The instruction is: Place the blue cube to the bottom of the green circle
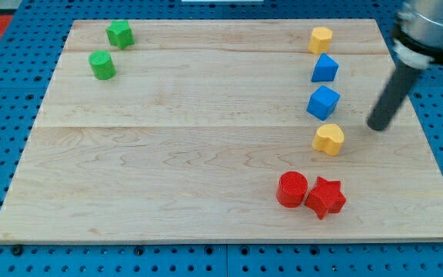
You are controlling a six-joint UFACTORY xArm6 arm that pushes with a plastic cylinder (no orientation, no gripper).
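The blue cube [323,101] lies on the wooden board [206,154] at the view's right, just below a second blue block [324,68] of angular shape. The green circle [102,65] is a short cylinder at the view's top left. My tip [376,126] rests on the board to the right of the blue cube and slightly lower, about a block's width away from it and not touching. The dark rod rises from it toward the view's top right.
A green star-like block [119,34] sits above the green circle. A yellow block [321,38] is at top right, a yellow heart [328,139] below the blue cube. A red cylinder [291,188] and red star [325,197] lie at bottom right.
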